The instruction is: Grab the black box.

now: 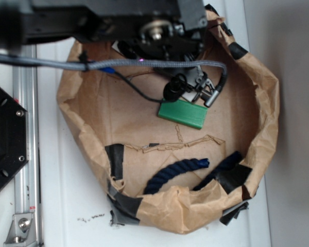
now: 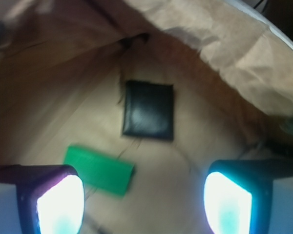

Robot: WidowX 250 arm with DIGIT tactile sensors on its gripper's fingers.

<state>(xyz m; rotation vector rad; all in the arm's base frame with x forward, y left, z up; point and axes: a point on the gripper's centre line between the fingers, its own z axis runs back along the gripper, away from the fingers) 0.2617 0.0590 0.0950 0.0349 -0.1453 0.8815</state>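
Black box: lying flat on the brown paper floor, ahead of the gripper, just beyond the green block.
Handling: looking small, stiff, light, glossy; probably slippery; pinching across two opposite edges seems best.
Jaws: standing wide apart, holding nothing.
Surface: crumpled brown paper nest walling everything in, leaving little side room.

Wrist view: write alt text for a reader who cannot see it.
A black box lies flat on brown paper, ahead of the open gripper, whose jaws stand apart with nothing between them. A green block lies nearer, to the left, apart from the box.
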